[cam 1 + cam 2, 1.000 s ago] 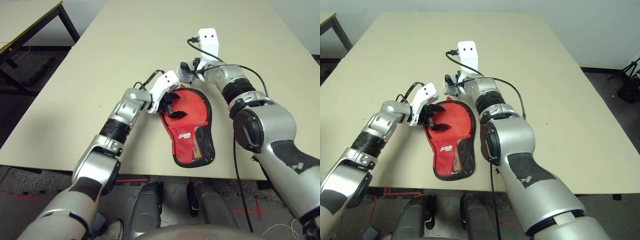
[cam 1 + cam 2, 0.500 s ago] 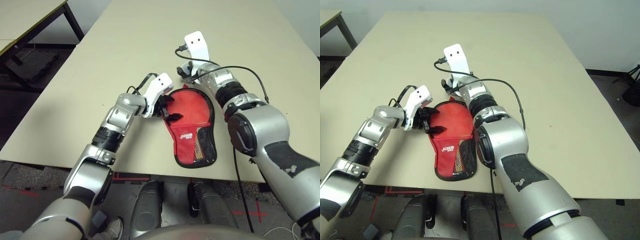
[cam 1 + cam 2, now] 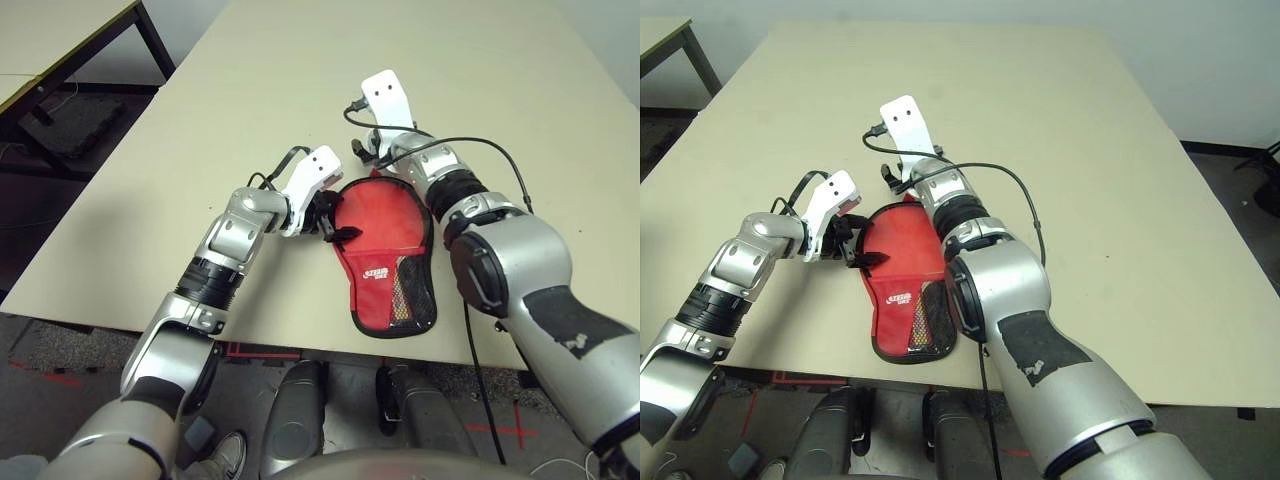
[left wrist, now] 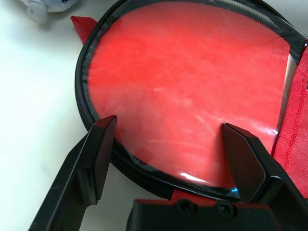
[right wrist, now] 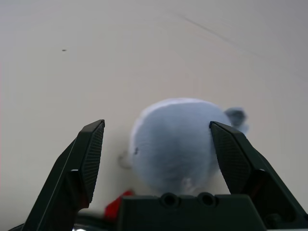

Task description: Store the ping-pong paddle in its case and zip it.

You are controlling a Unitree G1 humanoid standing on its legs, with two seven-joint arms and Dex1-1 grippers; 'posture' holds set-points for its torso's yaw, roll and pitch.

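- Beige worktop (image 3: 250, 90) carries the red paddle-shaped fabric case (image 3: 385, 255) near its front edge.
- Left fingers (image 4: 98, 154) spread apart over the case's round end.
- Right fingers (image 5: 89, 154) spread apart around a grey-white soft ball (image 5: 175, 139).

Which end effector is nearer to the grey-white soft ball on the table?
Right. The right end effector frames the grey-white soft ball between its open fingers, just past the red fabric case. The left end effector hangs open over the case's round end, farther from the ball.
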